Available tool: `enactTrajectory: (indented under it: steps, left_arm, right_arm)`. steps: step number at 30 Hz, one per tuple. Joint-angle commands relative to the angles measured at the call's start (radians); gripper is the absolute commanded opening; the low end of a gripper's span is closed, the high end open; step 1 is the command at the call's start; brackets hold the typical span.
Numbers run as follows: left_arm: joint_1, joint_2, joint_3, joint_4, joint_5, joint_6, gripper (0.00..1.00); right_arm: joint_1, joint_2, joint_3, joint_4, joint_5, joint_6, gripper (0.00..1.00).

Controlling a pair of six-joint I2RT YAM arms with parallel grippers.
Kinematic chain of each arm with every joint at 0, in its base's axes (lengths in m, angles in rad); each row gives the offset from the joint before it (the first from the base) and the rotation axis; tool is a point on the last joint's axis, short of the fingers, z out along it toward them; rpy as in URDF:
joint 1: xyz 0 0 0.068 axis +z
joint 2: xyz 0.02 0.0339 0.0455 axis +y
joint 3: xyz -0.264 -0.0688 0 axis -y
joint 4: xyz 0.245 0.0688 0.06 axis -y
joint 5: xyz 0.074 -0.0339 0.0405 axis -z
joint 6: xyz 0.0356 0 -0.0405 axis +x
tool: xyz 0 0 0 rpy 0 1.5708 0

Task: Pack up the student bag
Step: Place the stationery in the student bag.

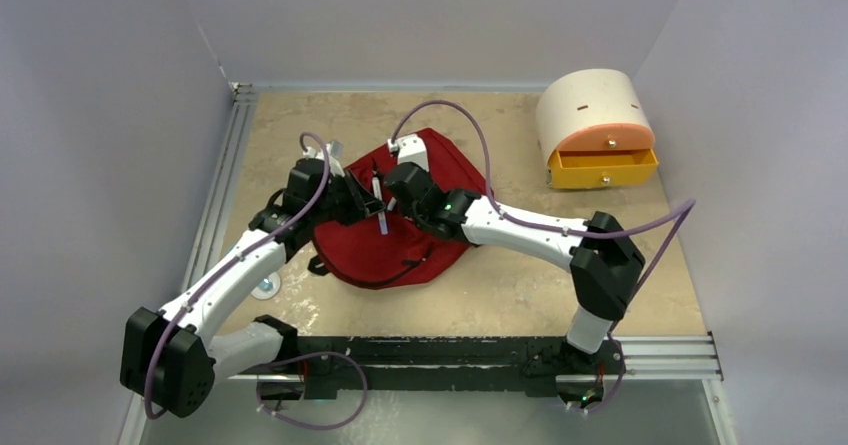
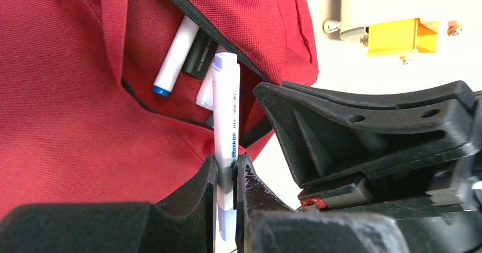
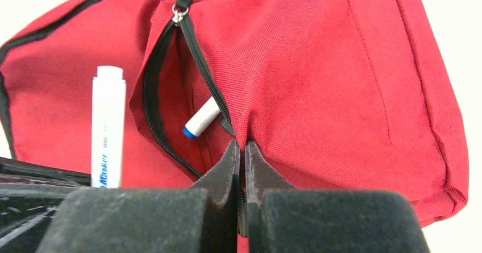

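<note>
Top external view: the student bag (image 1: 375, 253) is seen lying flat near the middle of the counter (image 1: 520, 295), with both arms bent in over it. Its front pocket (image 3: 170, 111) is unzipped, and the zipper pull (image 3: 181, 13) is parked at the far end of the opening.

Right wrist view: the right jaws are pressed together on a fold of red fabric at the pocket's lip. The pinch is judged to be there so that the mouth is held agape. One blue-capped marker (image 3: 202, 118) is seen inside.

Left wrist view: a white pen (image 2: 226, 116) is pinched upright in the left jaws, gripped near its middle. That grip is probably chosen so the free length can be fed into the slot.

Differences noted:
- More of the pocket's contents are given by the left wrist view, including a black marker (image 2: 199, 53) beside the blue-capped one. That one is hidden by fabric in the right wrist view.
- The pen is shown by the right wrist view to stand beside the opening, not in it.
- From above, the contents cannot be made out.
- Only from above is the whole drawer box (image 1: 597, 130) seen, at the far right, well apart from the bag, with one drawer pulled out.
</note>
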Motion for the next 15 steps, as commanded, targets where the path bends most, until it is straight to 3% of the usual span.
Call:
enactTrajectory:
  steps: [1, 15]
  left_arm:
    - [0.005, 0.014, -0.013, 0.089, 0.061, -0.002, 0.00]
    - [0.004, 0.134, 0.017, 0.153, 0.158, -0.003, 0.00]
  right_arm:
    - [-0.015, -0.087, 0.021, 0.078, 0.010, 0.058, 0.00]
    - [-0.061, -0.196, -0.073, 0.212, -0.095, 0.079, 0.00]
